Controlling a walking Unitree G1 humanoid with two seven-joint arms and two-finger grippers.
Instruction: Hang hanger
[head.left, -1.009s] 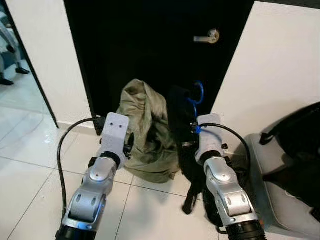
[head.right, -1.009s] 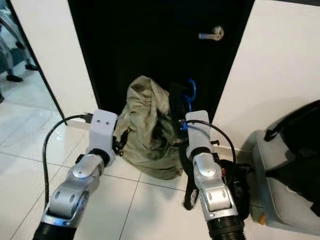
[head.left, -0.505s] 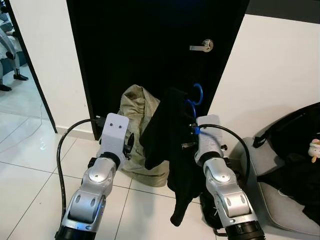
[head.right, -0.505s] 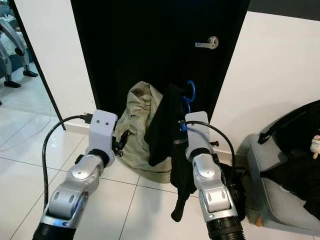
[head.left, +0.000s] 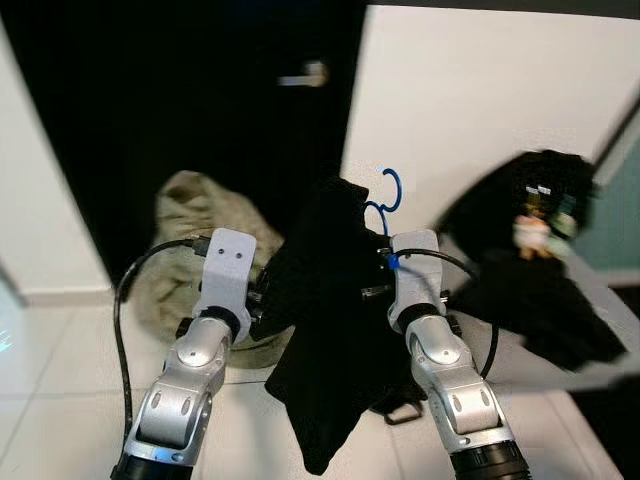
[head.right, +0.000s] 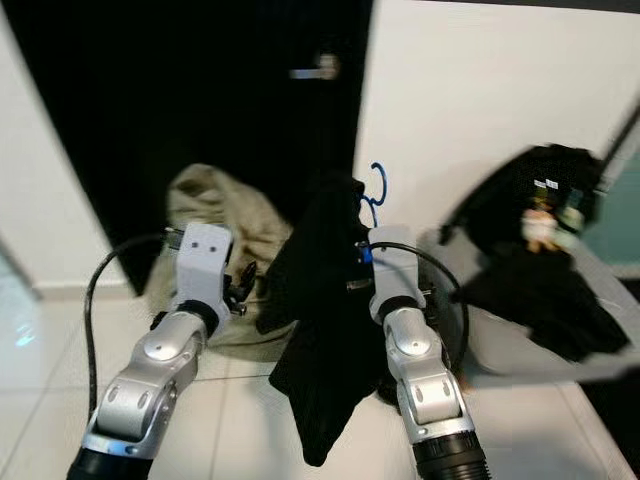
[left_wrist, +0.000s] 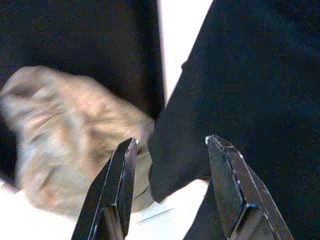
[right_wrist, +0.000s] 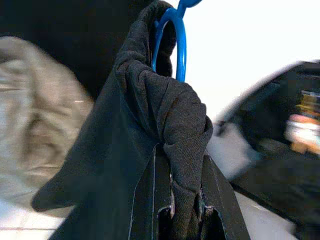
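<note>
White tiled floor (head.left: 60, 350) under my arms, white wall (head.left: 470, 90) ahead of my right pincer, black door (head.left: 150, 100) with a silver handle (head.left: 302, 76) ahead of my left one. Both head views are blurred. Olive cloth bundle (head.left: 195, 215) sits on the floor against the door, just beyond my left pincer. Off to the outer side of my right arm there's a grey seat (head.left: 590, 330) with a black backpack and some dark cloth on it and a small light-coloured item (head.left: 530, 232) on top, too blurred to identify.

My right pincer (right_wrist: 184, 200) is pressed together, pinching a fold of the black garment (head.left: 330, 330); the cloth bunches between the two fingers (right_wrist: 155, 190). Blue hanger (right_wrist: 172, 45) rises right above that pincer, its hook (head.left: 390, 190) poking out of the garment's top against the white wall. The rest of the hanger is buried in the cloth. The garment drapes down between my two arms, with its lower end below both wrists.

My left pincer (left_wrist: 170, 150) is spread apart, holding nothing. The garment's edge hangs just past its fingertips, with the olive bundle behind. I can't tell whether the fingers touch the cloth.
</note>
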